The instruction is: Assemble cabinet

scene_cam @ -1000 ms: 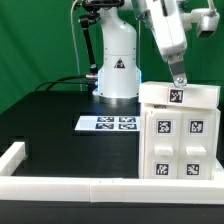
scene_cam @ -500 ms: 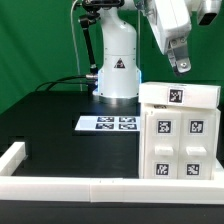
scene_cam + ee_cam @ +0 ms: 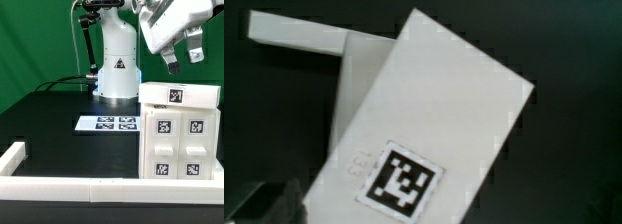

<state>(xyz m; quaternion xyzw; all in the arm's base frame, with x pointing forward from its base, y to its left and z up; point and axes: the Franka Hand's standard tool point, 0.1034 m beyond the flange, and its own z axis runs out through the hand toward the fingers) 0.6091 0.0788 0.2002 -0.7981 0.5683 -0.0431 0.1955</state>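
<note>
Exterior view puts the gripper [image 3: 182,62] in the air with nothing between its two dark fingers [image 3: 172,66]; a gap shows between them, so I judge them parted and empty. Straight down from the fingertips, with clear space between, lies the flat top panel of the cabinet [image 3: 178,130], a white box standing on the black table [image 3: 60,150] at the exterior view's right. One square tag on that top panel sits almost directly under the fingertips, and the front face below it carries four more tags in two rows.

Wrist view looks down on the same top panel, a long white slab with one tag [image 3: 400,179] near its middle. The panel's long axis runs slantwise through the picture rather than square to it, so the finger line would probably want turning before any descent to grasp across the narrow width. The fingers themselves barely show there, only a dark blur at a corner.

Farther out from the fingers, toward the exterior view's left, the marker board [image 3: 107,123] lies flat, well apart from the cabinet. A white border rail [image 3: 60,184] edges the near side.
</note>
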